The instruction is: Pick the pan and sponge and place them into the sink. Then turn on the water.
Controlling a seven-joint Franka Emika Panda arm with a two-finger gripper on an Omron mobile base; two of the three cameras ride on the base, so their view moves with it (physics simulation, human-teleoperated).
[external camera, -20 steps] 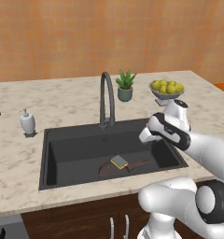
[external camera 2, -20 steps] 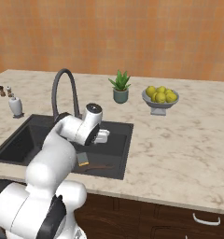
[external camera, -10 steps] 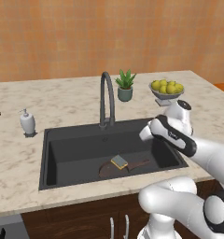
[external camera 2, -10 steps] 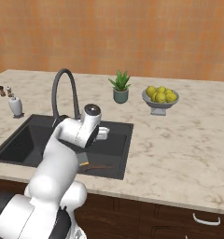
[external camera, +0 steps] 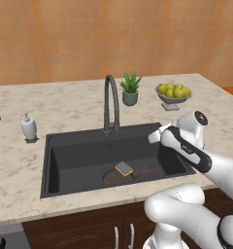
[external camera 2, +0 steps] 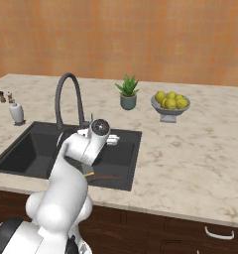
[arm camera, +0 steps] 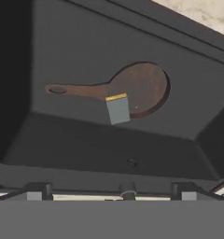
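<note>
Arm's drifted a bit away from the faucet [external camera: 110, 103] since a second ago. Soap pump [external camera: 28, 128] sits left on the worktop [external camera: 65, 109]; pan [external camera: 114, 175] and sponge [external camera: 124, 168] lie in the sink [external camera: 79, 158]. Plant [external camera: 130, 88], lemon bowl [external camera: 173, 94] right. Pincer [external camera: 154, 135] hovers over the basin; can't tell whether it's spread.

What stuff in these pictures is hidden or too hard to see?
- Gripper: in the left base view its fingers are too small to tell whether they are open or shut.
- Pan: in the right base view the arm covers it, and just the handle pokes out.
- Sink: in the hand view the sponge and pan show, but the drain is just a small dark circle.
</note>
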